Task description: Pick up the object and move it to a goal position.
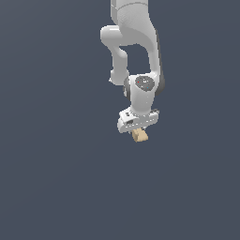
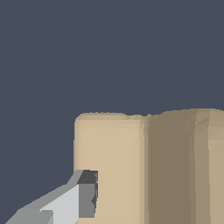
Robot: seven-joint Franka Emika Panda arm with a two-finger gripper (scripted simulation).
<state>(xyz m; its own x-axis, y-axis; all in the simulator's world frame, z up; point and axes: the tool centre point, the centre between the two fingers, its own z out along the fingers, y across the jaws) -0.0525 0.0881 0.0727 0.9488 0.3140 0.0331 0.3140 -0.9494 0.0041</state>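
The object (image 1: pixel 139 136) is a small tan, wood-coloured block sitting directly under the white hand of my arm, in the middle of the exterior view. My gripper (image 1: pixel 138 131) points down and is closed around it, and the fingers are mostly hidden by the hand and the block. In the wrist view the object (image 2: pixel 148 166) fills much of the picture, with flat tan faces. One grey finger (image 2: pixel 86 194) presses against its side. The other finger is hidden.
The ground is a plain dark grey-blue surface (image 1: pixel 56 178) on all sides. No goal marker and no other object shows in either view.
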